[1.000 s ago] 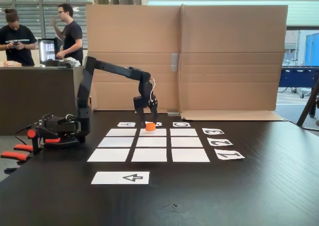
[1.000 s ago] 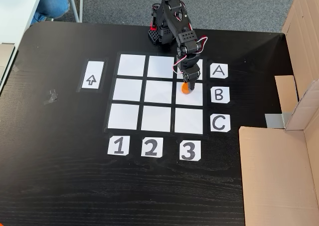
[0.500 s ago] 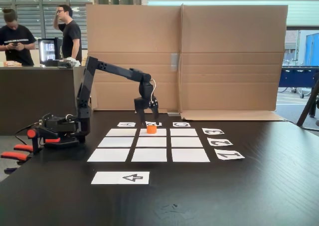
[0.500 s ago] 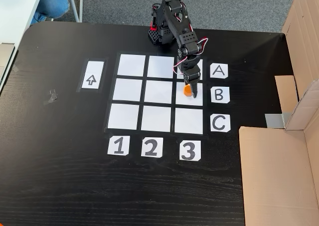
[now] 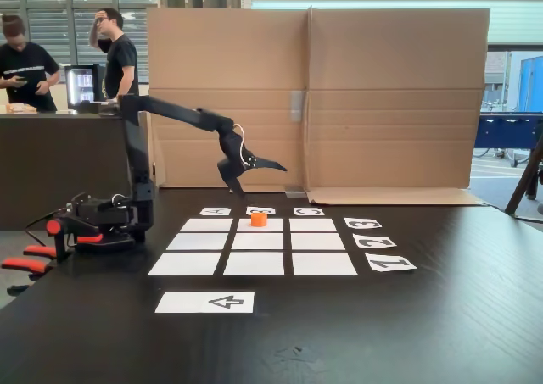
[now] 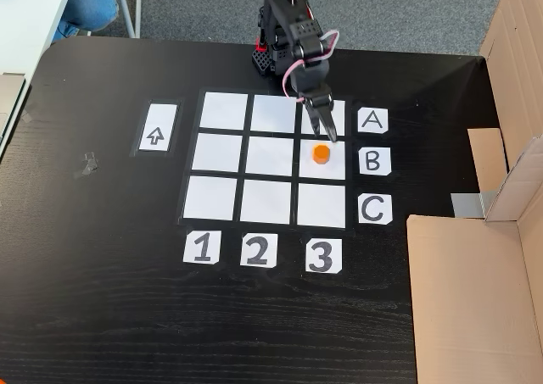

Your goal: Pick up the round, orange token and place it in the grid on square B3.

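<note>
A small bright-orange cylindrical token, seemingly light, rigid and best pinched by its sides, sits on white paper square B3 beneath the black end effector, spread empty.

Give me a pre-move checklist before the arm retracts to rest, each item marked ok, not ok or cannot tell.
1. Token lies inside square B3, in line with the B label and the 3 label: ok.
2. Token stands flat, not tipped: ok.
3. End effector is lifted above the token, not touching it: ok.
4. End effector is open and holds nothing: ok.
5. Other cells of the grid carry no stray things: ok.
6. Cardboard wall is out of the retract path: cannot tell.
</note>
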Available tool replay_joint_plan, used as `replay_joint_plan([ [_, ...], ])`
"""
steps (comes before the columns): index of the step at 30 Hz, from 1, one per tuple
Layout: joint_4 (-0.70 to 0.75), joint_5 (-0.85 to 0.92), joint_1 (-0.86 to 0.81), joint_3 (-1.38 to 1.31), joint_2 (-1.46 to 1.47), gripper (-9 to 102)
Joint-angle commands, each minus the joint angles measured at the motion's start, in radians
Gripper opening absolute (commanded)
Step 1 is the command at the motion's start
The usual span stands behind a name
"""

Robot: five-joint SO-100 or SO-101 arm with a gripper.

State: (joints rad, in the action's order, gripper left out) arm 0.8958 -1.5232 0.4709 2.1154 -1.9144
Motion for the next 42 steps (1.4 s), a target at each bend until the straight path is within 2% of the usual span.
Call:
replay_joint_plan([
  [1, -0.094, 0.009, -0.026, 0.167, -0.278, 59],
  [6, -0.153, 0.034, -0.166, 0.422, -0.698, 57],
  [10, -0.12, 0.123, -0.503, 0.538, -1.005, 51],
  [14, -0.094, 0.167, -0.851, 0.549, -1.091, 45],
  [16, -0.107, 0.187, -1.003, 0.586, -1.143, 30],
  [19, -0.123, 0.189, -1.201, 0.647, -1.229, 14],
  [21, -0.13, 0.19, -1.305, 0.701, -1.292, -1],
  [24, -0.069, 0.164, -1.508, 0.825, -1.422, -1],
  [31, -0.077, 0.087, -1.891, 0.905, -1.417, -1],
  [35, -0.074, 0.035, -1.973, 0.905, -1.417, -1],
  [42, -0.078, 0.015, -1.987, 0.905, -1.416, -1],
])
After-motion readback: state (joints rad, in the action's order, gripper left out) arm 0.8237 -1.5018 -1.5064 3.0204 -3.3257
